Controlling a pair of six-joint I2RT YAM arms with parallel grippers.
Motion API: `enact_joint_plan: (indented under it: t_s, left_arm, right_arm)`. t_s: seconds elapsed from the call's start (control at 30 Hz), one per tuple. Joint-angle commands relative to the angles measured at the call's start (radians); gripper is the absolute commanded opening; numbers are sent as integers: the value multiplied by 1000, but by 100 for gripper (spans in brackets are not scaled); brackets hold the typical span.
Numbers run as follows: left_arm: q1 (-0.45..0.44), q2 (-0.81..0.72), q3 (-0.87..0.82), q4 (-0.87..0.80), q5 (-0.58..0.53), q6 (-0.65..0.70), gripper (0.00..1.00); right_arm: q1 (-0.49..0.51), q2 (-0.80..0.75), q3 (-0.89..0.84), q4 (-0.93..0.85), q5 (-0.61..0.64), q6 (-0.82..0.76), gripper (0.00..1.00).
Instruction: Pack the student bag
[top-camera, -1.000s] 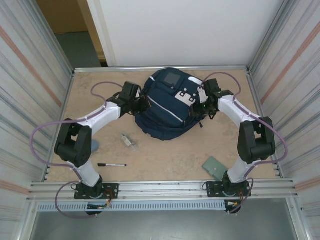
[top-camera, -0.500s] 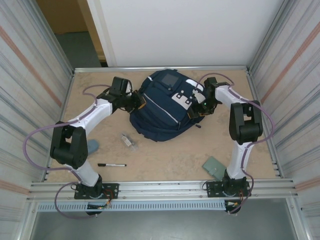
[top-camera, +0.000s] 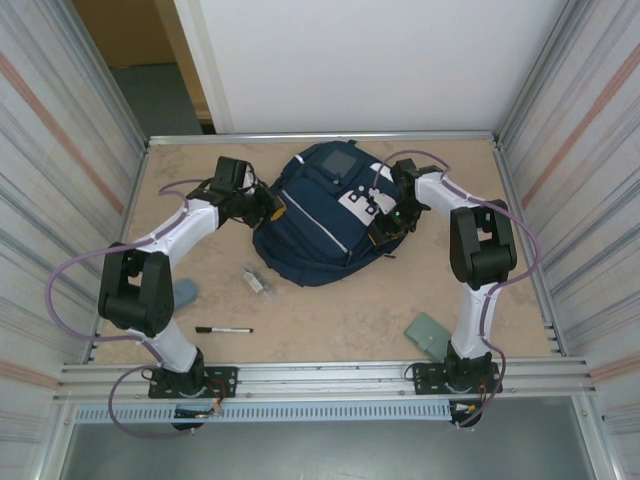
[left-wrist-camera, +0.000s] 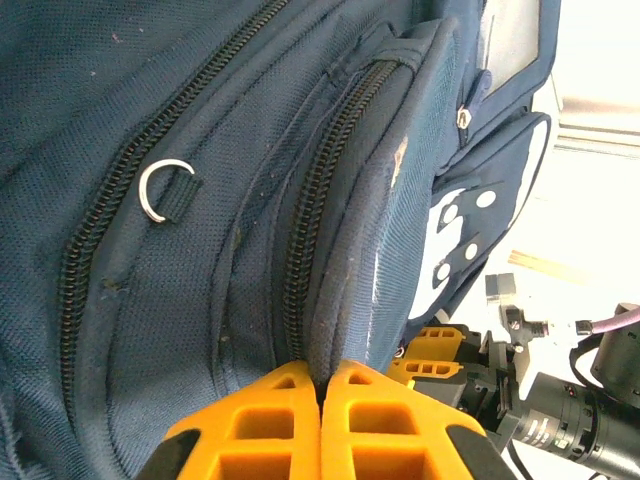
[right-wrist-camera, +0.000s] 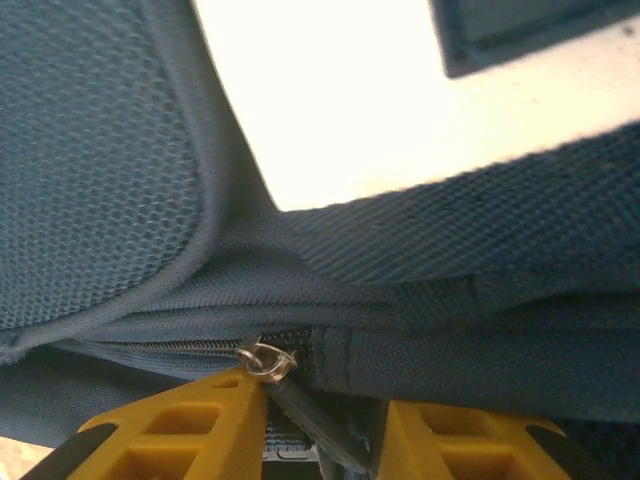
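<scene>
On the table (top-camera: 330, 310), seen from above, a black marker (top-camera: 224, 329) lies nearest at 7 o'clock. A green pad (top-camera: 430, 335) lies at 5 o'clock, close to the right arm's base. Farther in, a small clear packet (top-camera: 258, 281) sits left of centre, and a bluish thing (top-camera: 187, 291) is half hidden by the left arm's elbow.

The bag (top-camera: 320, 215) lies flat at 12 o'clock, well up the table. Its square front panel (top-camera: 340, 158) points to the far edge and its dotted white patch (top-camera: 365, 200) faces up.

The left claw (top-camera: 272, 208) meets the bag at the bag's 9 o'clock. In the left wrist view its orange fingers (left-wrist-camera: 275, 420) are pressed together, clamped on a ridge of fabric beside a zip line. A metal D-ring (left-wrist-camera: 160, 190) hangs on a loop at about 10 o'clock from that pinch.

The right claw (top-camera: 385, 230) sits at the bag's 4 o'clock, against its edge. In the right wrist view its fingers (right-wrist-camera: 180, 425) stand apart. A dark zip pull (right-wrist-camera: 312, 420) lies in the gap, and its small metal ring (right-wrist-camera: 266, 358) is just above the tip of the finger on the left. The pull slants down from that finger's tip towards the other finger.
</scene>
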Motion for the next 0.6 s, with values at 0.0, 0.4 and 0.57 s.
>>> enact_joint_plan:
  t_s: [0.0,0.4,0.57]
  left_arm:
    - [-6,-38,26,12,63,-7,0]
    - [-6,-93,-120,145,-13,-106,0]
    - [-9,-81,-130,186,-15,-130,0]
  right_arm:
    - [38,-73,3,5,42,10,24]
    - [8,2,76,-132,-113,177,6]
    - [-6,-37,-50,-41,-364,280,3]
